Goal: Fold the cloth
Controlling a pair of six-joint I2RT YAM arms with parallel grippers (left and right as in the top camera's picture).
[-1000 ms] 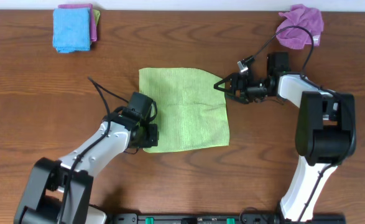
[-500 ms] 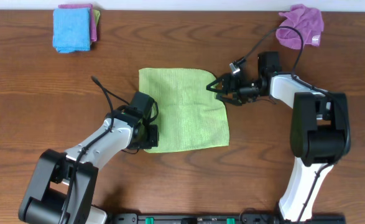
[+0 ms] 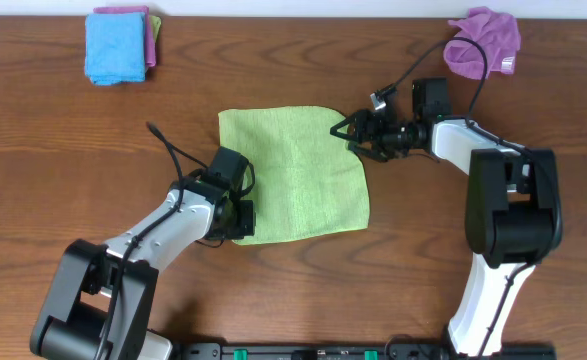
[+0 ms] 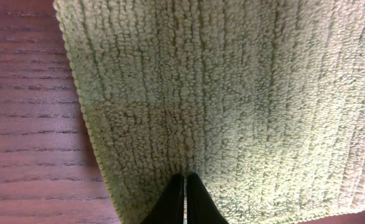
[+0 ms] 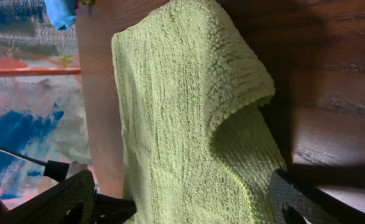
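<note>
A light green cloth (image 3: 293, 175) lies spread on the wooden table. It fills the left wrist view (image 4: 232, 93) and shows in the right wrist view (image 5: 170, 112). My left gripper (image 3: 238, 218) sits at its near left corner. Its fingers (image 4: 186, 180) are shut and appear to pinch the cloth there. My right gripper (image 3: 345, 135) is open at the far right corner. Its fingers (image 5: 188, 202) straddle that corner, which is lifted and curled.
A folded blue cloth (image 3: 116, 45) lies on a pink one at the far left. A crumpled purple cloth (image 3: 483, 40) lies at the far right, behind the right arm. Cables hang off both arms.
My right gripper has moved left onto the cloth's far right corner, which is now rumpled and nudged left. The left gripper has stayed at the near left corner.
</note>
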